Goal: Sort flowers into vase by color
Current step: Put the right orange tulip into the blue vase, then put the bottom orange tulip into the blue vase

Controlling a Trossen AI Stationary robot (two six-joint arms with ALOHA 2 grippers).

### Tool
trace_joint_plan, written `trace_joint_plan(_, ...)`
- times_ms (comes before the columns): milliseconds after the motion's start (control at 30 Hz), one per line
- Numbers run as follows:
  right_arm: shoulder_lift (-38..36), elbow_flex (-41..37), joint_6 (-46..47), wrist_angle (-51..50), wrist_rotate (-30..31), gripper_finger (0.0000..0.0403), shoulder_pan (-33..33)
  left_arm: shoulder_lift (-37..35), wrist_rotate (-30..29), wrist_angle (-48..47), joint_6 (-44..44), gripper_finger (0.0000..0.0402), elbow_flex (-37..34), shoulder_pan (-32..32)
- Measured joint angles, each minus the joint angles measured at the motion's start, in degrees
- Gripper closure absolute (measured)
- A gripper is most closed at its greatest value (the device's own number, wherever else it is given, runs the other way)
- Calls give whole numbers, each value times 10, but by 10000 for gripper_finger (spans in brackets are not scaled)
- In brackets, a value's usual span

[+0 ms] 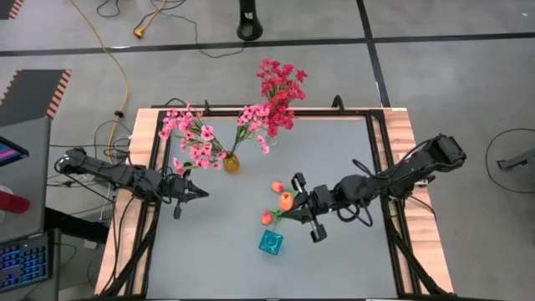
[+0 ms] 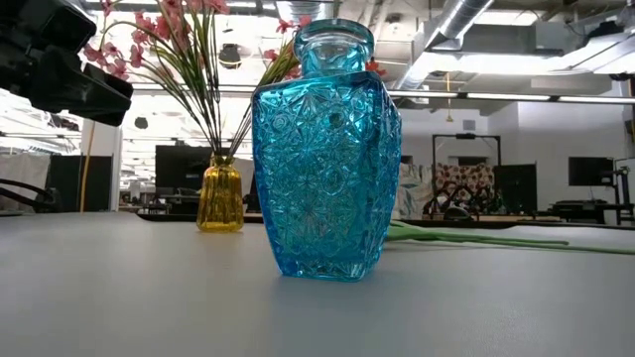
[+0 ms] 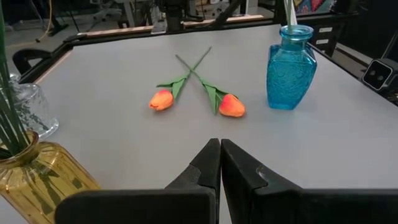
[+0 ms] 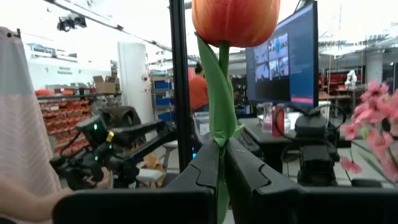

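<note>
While the desk (image 1: 351,251) is carrying three vases, colour is deciding every placement: pink sprays (image 1: 191,138) are sitting in the yellow vase (image 1: 231,163), dark-red sprays (image 1: 280,88) are standing at the far edge, and the blue vase (image 1: 271,242) is presumably waiting for orange. Two tulips (image 3: 231,106) are lying crossed on the desk. The right gripper (image 1: 303,207) is clamping a third tulip (image 4: 235,18) by its stem, bud up, above the blue vase. The left gripper (image 1: 194,194) is idling near the yellow vase, fingers pressed together, holding nothing.

A yellow cable (image 1: 117,58) snakes across the floor beside a keyboard (image 1: 23,261) and black stand (image 1: 250,21).
</note>
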Motion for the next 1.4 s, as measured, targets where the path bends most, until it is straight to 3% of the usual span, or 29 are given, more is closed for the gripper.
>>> trace_joint_plan(467, 0, 0, 2, -33, 0, 331, 0, 0, 0, 0, 0, 401, 0, 0)
trace_joint_plan(767, -8, 0, 6, -81, 2, 235, 0, 0, 0, -1, 0, 401, 0, 0)
trace_joint_plan(967, -64, 0, 4, -234, 6, 179, -5, 0, 0, -1, 0, 401, 0, 0)
trace_joint_plan(1167, -133, 0, 6, -439, 9, 169, -25, 0, 0, -1, 0, 401, 0, 0)
trace_joint_plan(1400, -149, 0, 103, -659, 110, 176, -53, 0, 0, -1, 0, 401, 0, 0)
